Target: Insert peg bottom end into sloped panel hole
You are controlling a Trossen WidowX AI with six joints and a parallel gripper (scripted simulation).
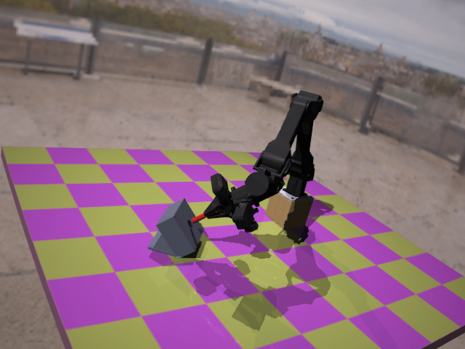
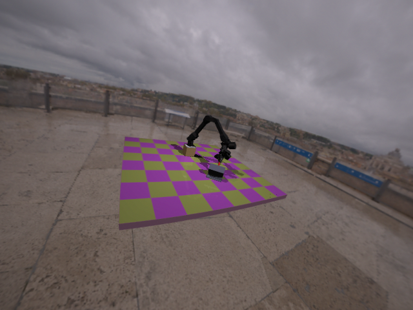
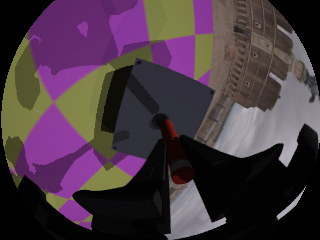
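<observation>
You see a checkered table [image 1: 94, 300] — purple and olive squares — a tan box [image 1: 280, 210] on it, stone paving [image 2: 66, 267] and a railing [image 1: 150, 59] beyond.

one peg [image 1: 197, 217], one panel [image 1: 176, 229], one hole [image 3: 159, 120]. one arm [image 1: 289, 142] with one gripper [image 1: 213, 213]. one box [image 1: 288, 211].

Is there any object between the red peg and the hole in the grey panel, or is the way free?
Nothing visible stands in the way. The gripper is shut on the red peg, and the peg's front end already meets the hole in the face of the grey sloped panel. How deep it sits cannot be told.
</observation>
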